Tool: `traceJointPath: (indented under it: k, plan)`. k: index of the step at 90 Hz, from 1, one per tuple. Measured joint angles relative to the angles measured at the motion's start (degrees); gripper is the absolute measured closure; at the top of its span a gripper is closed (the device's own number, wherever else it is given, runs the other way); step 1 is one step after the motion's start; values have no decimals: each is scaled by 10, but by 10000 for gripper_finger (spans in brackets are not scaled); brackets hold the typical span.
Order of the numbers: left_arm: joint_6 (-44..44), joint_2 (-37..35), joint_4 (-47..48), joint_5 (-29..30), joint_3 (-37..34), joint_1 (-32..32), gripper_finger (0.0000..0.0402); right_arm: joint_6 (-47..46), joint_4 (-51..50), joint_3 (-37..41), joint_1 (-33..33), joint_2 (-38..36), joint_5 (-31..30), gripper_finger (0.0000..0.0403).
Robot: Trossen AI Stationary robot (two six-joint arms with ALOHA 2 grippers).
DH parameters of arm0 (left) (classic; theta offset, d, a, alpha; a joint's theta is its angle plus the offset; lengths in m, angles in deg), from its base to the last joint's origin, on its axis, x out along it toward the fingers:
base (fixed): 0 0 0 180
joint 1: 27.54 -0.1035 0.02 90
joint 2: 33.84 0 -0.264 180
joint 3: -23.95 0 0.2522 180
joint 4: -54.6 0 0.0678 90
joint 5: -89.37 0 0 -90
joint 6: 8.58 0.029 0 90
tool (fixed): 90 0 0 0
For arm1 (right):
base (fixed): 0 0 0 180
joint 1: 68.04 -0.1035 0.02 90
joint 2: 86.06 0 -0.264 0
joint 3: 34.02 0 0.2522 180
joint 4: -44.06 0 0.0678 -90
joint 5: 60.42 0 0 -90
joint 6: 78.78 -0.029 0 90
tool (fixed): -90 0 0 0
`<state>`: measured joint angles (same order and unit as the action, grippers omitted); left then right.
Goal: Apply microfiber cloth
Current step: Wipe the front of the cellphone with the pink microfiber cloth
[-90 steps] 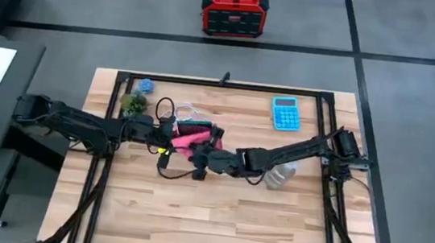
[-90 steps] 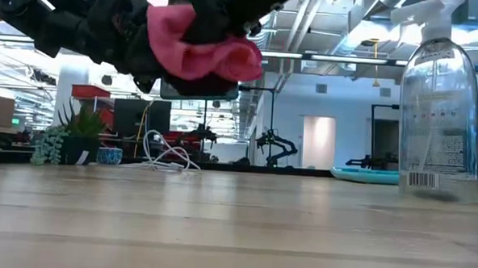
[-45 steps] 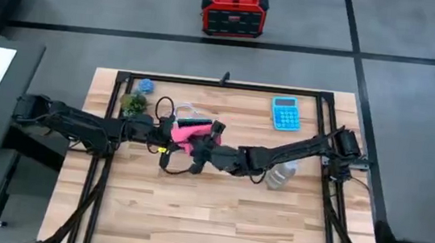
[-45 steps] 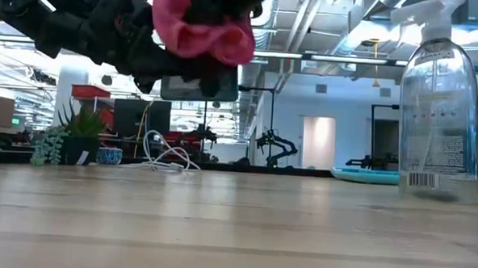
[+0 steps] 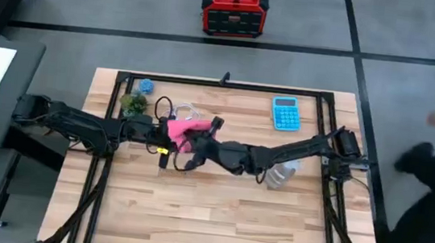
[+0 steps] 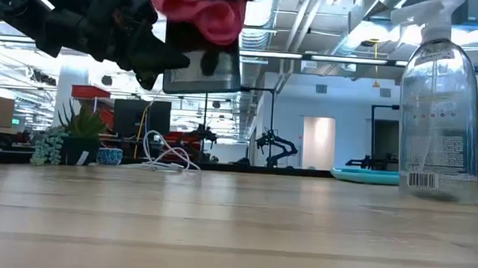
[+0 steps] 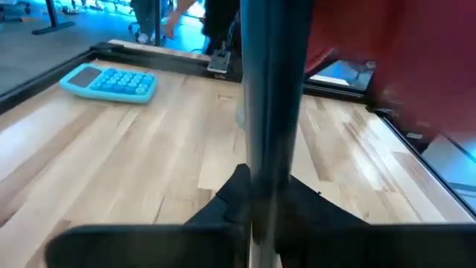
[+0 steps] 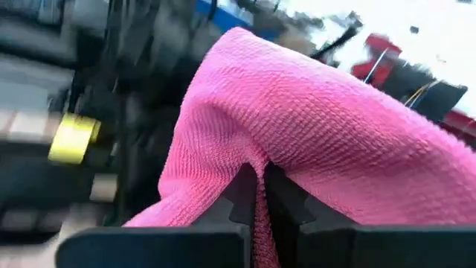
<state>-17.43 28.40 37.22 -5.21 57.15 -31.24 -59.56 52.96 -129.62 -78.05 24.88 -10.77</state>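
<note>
The pink cloth (image 8: 312, 141) is being pinched between the right gripper (image 8: 256, 195)'s two dark fingers, pressed together on a fold of it, with the fabric bunched over and around the fingertips. In the high view the right gripper (image 5: 195, 145) is being held over the middle-left of the table (image 5: 215, 218), well above the wood, and the cloth (image 5: 183, 129) is being pressed against a dark phone (image 7: 271, 112). That phone is being clamped edge-on in the left gripper (image 5: 161, 134), just beside. In the low view the cloth (image 6: 200, 7) is seen sitting atop the phone (image 6: 201, 68). Farther off, a blue calculator (image 5: 285, 113) and a clear spray bottle (image 6: 440, 110) are resting on the table.
</note>
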Motion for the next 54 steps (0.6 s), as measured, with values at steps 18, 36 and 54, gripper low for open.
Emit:
traceJointPath:
  k: [18,36,54]
  plan:
    - [4,0,-34,-8,0,0,389,-70,-110,1,-32,1,-5,403]
    - [8,0,-51,-45,0,0,389,11,-3,2,-42,2,-3,403]
    - [6,0,-67,-38,0,5,389,52,69,0,-21,0,6,403]
